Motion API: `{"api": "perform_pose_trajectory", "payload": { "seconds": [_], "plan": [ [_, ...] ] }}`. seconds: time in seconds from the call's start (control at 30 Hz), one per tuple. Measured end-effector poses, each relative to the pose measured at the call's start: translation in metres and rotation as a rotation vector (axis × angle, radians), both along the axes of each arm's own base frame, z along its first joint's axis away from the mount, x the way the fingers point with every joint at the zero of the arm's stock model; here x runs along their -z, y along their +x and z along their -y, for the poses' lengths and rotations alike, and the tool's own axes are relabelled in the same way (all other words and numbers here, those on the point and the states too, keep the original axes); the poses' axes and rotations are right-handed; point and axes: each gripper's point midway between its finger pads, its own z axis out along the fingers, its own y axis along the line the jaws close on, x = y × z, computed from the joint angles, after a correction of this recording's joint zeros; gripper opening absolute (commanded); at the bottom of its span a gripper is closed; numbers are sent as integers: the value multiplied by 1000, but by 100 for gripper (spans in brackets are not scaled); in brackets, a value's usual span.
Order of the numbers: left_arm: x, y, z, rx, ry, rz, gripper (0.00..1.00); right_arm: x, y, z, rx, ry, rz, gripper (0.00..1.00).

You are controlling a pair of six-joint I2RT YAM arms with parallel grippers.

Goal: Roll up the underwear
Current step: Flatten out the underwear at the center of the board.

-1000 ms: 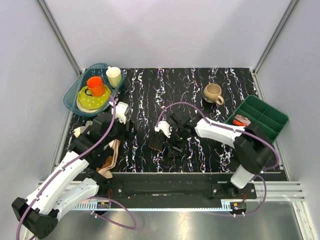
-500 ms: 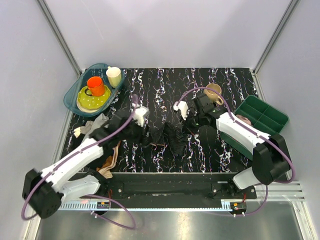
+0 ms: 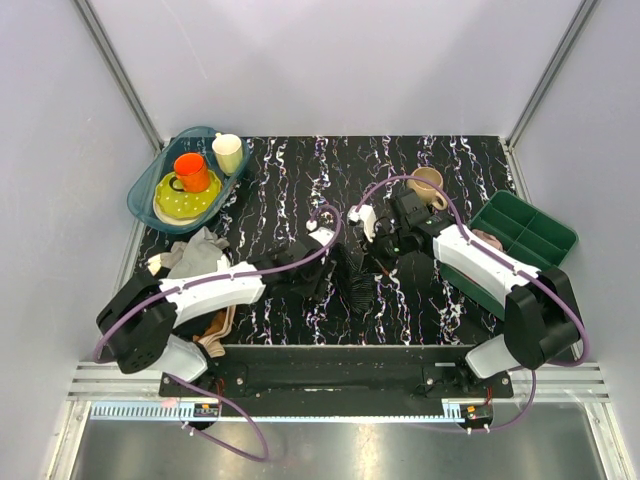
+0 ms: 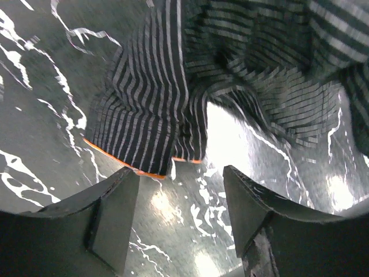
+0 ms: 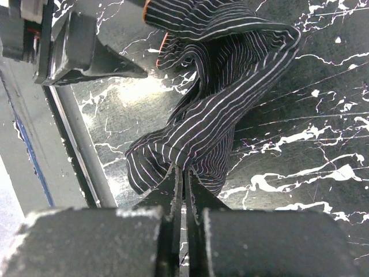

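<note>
Right gripper (image 5: 183, 173) clamps a fold of the bunched underwear (image 5: 219, 86) at centre of table (image 3: 300, 170) as left gripper (image 4: 181, 173), jaws apart, hovers by its hem; thin pinch w/ twisted cloth cd slip, spoiling the roll.

- Black pale-striped fabric underwear (image 5: 225, 69), soft, crumpled and twisted into loose folds rather than spread flat.
- A thin orange edge runs along one hem.
- It lies mid-worktop (image 3: 290, 170), with one fold pinched in the right pincer (image 5: 183, 171).
</note>
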Motion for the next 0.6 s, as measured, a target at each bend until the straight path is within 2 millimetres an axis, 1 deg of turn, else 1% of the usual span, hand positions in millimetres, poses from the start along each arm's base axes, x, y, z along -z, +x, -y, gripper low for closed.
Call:
{"api": "perform_pose_trajectory", "payload": {
  "seconds": [0.1,0.17,0.2,0.27,0.37,0.5,0.6],
  "plan": [
    [-11,14,3,-29,11,52,62,-1,0,0,-1,7,-5,0],
    [-19,23,4,-50,12,88,57,-1,0,0,-1,9,-6,0],
    [-21,26,3,-57,18,99,47,-1,-1,0,-3,11,-8,0],
    [-20,30,3,-68,33,111,37,-1,-1,-1,-5,13,-9,0],
    [-14,35,3,-76,68,113,0,-1,-1,0,-4,13,-9,0],
    [-7,40,-1,-74,125,118,0,-1,0,1,2,13,-11,0],
    [-12,41,-4,-75,147,122,0,-1,1,4,11,9,-13,0]
  ]
}}
